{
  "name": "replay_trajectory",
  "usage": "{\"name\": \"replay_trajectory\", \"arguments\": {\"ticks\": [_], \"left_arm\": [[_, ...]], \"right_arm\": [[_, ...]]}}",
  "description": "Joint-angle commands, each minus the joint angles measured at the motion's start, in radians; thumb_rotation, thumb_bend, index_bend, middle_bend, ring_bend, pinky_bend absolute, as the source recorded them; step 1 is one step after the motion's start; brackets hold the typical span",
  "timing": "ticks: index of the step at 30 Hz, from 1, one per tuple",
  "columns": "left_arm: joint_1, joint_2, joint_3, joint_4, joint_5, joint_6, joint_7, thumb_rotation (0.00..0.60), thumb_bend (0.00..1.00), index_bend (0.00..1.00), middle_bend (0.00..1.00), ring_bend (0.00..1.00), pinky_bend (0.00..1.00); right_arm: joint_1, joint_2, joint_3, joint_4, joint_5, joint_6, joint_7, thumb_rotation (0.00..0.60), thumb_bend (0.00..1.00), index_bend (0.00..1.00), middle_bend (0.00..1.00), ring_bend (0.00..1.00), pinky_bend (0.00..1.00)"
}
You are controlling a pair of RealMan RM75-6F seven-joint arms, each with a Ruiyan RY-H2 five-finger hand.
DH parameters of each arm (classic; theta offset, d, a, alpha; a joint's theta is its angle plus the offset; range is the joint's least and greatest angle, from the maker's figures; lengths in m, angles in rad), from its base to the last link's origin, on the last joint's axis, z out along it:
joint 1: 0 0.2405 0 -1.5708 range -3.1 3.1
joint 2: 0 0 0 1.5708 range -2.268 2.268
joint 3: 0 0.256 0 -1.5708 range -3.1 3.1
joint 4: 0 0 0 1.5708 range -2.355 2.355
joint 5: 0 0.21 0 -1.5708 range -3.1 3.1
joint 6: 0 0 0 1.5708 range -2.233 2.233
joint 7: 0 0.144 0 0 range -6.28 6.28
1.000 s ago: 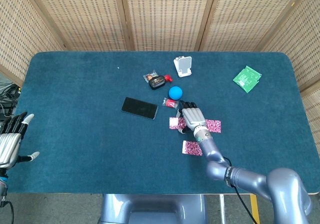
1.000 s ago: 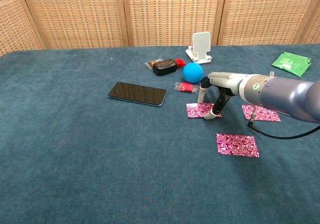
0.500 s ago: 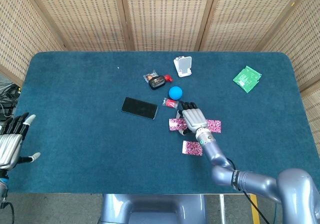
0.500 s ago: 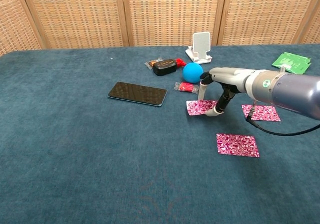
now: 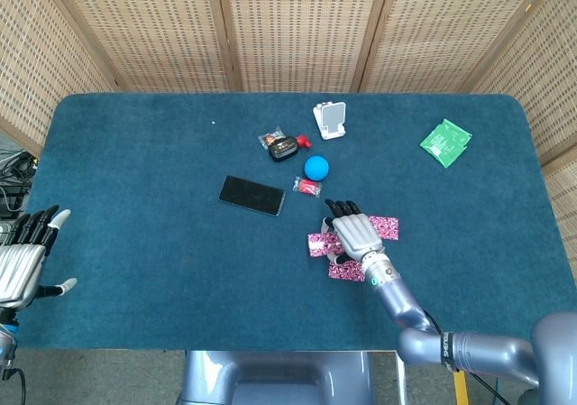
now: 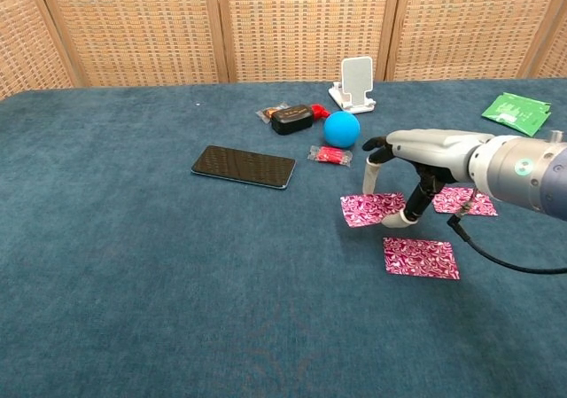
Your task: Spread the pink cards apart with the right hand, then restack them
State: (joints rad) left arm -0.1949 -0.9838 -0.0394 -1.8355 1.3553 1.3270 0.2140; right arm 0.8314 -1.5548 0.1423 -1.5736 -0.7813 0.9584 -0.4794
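Of three pink patterned cards, two lie apart on the blue table and one is held just above it. My right hand (image 5: 354, 234) (image 6: 423, 160) arches over the left card (image 5: 318, 243) (image 6: 370, 209). Its fingertips (image 6: 368, 185) stand at the card's far edge and its thumb at the near right corner, pinching the card low over the cloth. A second card (image 5: 385, 227) (image 6: 467, 200) lies to the right, partly behind the hand. The third card (image 5: 343, 271) (image 6: 421, 258) lies nearest me, just below the held one. My left hand (image 5: 22, 262) hangs open off the table's left edge, holding nothing.
Behind the cards sit a blue ball (image 5: 316, 167) (image 6: 341, 128), a small red packet (image 6: 330, 155), a black phone (image 5: 251, 195) (image 6: 244, 166), a black case (image 6: 291, 118) and a white stand (image 6: 356, 83). A green packet (image 5: 445, 142) lies far right.
My right hand has come toward me and slightly right, bringing the left card with it, so that card now is close to the nearest card. The other two cards have not moved.
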Motion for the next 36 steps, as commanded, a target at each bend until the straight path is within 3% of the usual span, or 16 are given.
{"name": "replay_trajectory", "arguments": {"ticks": [1,8,14,20,36], "left_arm": [[0.001,0.002,0.001,0.000,0.004,0.003,-0.004,0.600,0.00,0.00,0.00,0.00,0.00],[0.005,0.006,0.004,0.002,0.013,0.006,-0.016,0.600,0.00,0.00,0.00,0.00,0.00],[0.002,0.005,0.002,0.003,0.007,-0.001,-0.013,0.600,0.00,0.00,0.00,0.00,0.00],[-0.001,0.003,0.000,0.003,-0.001,-0.007,-0.006,0.600,0.00,0.00,0.00,0.00,0.00],[-0.003,0.001,0.000,0.003,-0.007,-0.011,0.001,0.600,0.00,0.00,0.00,0.00,0.00]], "right_arm": [[-0.022,0.007,-0.023,-0.043,-0.001,0.039,-0.026,0.600,0.47,0.54,0.00,0.00,0.00],[-0.067,-0.025,-0.051,-0.091,0.014,0.159,-0.087,0.600,0.47,0.54,0.00,0.00,0.00],[-0.102,-0.071,-0.034,-0.131,0.084,0.261,-0.145,0.600,0.47,0.54,0.00,0.00,0.00],[-0.110,-0.084,-0.034,-0.155,0.127,0.290,-0.206,0.600,0.47,0.55,0.00,0.00,0.00],[-0.140,-0.117,-0.024,-0.114,0.123,0.281,-0.207,0.600,0.47,0.56,0.00,0.00,0.00]]}}
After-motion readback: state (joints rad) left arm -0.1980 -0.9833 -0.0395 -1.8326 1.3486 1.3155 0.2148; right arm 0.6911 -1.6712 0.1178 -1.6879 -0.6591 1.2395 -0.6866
